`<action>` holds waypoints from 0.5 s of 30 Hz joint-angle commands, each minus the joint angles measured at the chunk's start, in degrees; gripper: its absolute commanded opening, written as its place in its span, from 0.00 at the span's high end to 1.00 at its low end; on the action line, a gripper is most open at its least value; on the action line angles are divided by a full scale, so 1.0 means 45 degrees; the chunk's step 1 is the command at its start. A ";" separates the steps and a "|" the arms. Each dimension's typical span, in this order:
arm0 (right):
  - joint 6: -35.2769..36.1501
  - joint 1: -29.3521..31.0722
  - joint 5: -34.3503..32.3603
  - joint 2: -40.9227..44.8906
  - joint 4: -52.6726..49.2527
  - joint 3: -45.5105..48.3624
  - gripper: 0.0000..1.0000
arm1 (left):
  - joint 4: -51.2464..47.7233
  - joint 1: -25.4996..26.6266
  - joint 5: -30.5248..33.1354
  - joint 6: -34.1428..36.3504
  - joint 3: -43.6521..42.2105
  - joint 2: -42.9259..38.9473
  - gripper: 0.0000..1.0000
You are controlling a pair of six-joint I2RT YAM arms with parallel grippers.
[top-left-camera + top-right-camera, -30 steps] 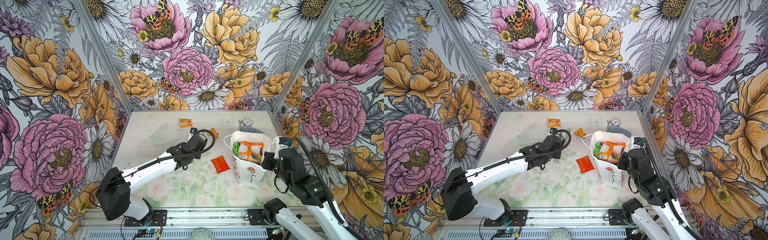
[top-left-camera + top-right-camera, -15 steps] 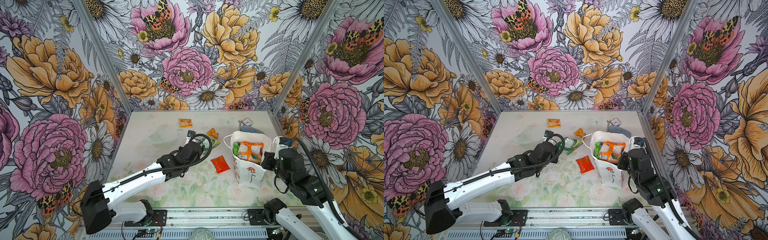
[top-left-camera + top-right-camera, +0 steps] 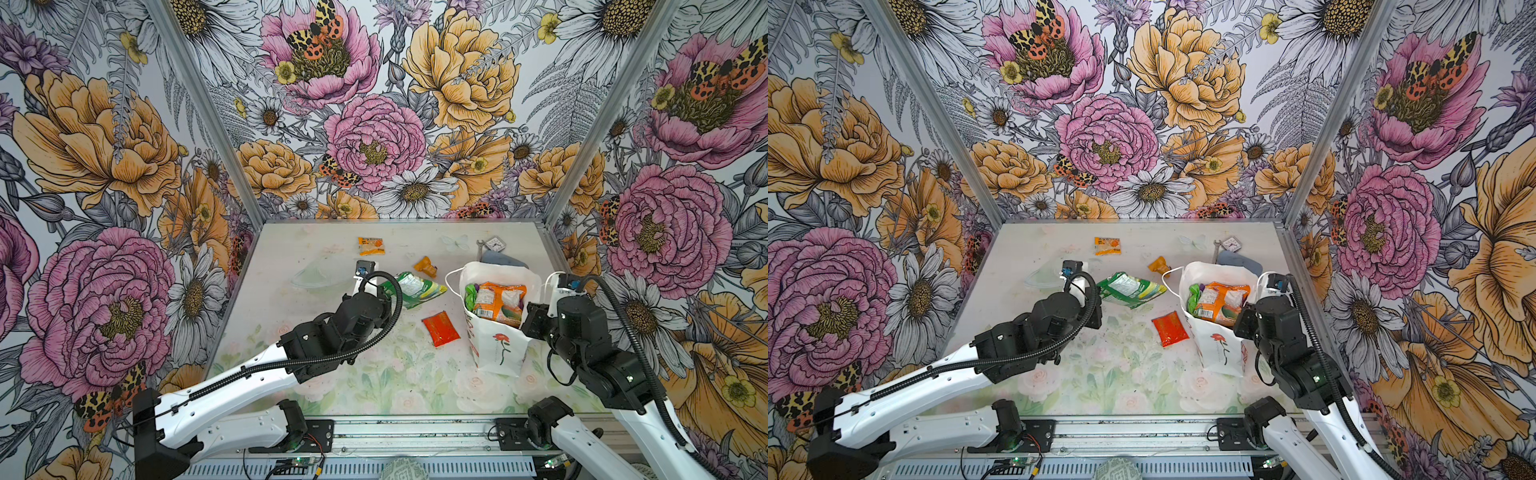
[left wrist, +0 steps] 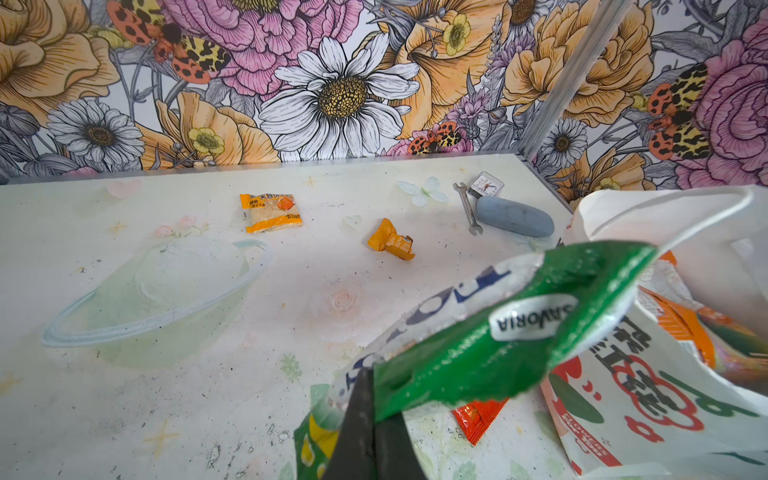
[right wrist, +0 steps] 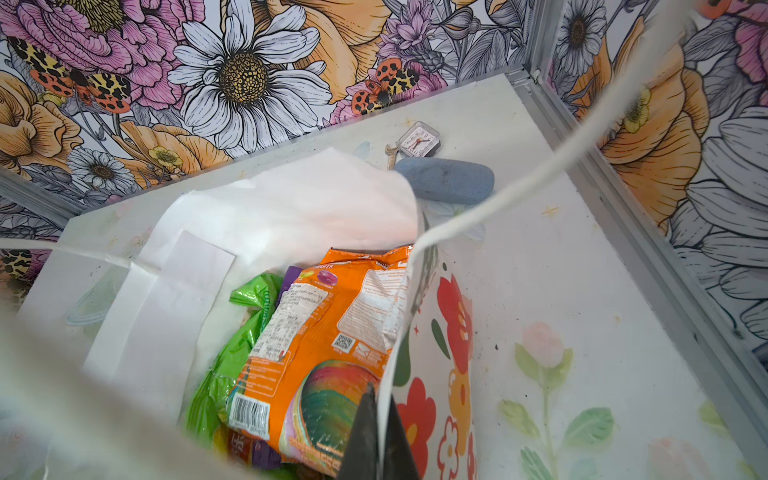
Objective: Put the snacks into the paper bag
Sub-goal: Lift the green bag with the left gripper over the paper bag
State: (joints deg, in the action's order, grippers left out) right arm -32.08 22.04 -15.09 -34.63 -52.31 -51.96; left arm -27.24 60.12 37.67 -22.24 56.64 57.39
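Snacks first: green shiny plastic packet (image 4: 519, 332) pinched by one corner in the left gripper (image 4: 371, 376), jaws clenched tight on the foil, lifted off the table (image 3: 395, 374) just beside the tall white paper gift bag (image 3: 494, 349). Opposite, right gripper (image 5: 377, 397) clamped on the bag's flower-printed side wall, propping the mouth wide. Inside already: big orange packet (image 5: 332, 332) on top, lime-green packet (image 5: 232, 353) and purple packet (image 5: 291, 276) beneath. Out on the table, waiting: flat red packet (image 3: 440, 328) near the bag's foot, crumpled orange wrapper (image 3: 426, 266), orange-and-white flat packet (image 3: 371, 245) further back. Now the trick, by the look of it: lift above the rim, carry across over the opening, dodge the white cord handle (image 5: 519, 179), tip the loose end down first, let go only once well inside; hold that wall steady meanwhile. Lettering: SAVORIA in a white oval on the green foil, big blue letters partly folded away; FLOWERS on the bag's side; barcode and QR square on the orange back, small print too fine to read.
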 commanded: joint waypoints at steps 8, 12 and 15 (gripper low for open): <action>0.0214 -0.0076 0.0143 0.0051 0.1762 -0.0620 1.00 | -0.2311 -0.0371 -0.0280 0.0968 0.4427 0.0814 1.00; 0.0269 -0.0058 0.0392 -0.0214 0.1801 -0.0813 1.00 | -0.2806 -0.0357 -0.0547 0.1288 0.6091 0.1479 1.00; 0.0418 -0.0061 0.0630 -0.0241 0.1886 -0.0969 1.00 | -0.3108 -0.0296 -0.0579 0.1368 0.7304 0.2010 1.00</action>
State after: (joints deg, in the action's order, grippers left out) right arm -31.86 22.04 -13.04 -36.12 -51.07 -52.58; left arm -39.92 58.70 36.40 -17.43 85.47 65.30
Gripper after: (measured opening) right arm 0.047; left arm 0.050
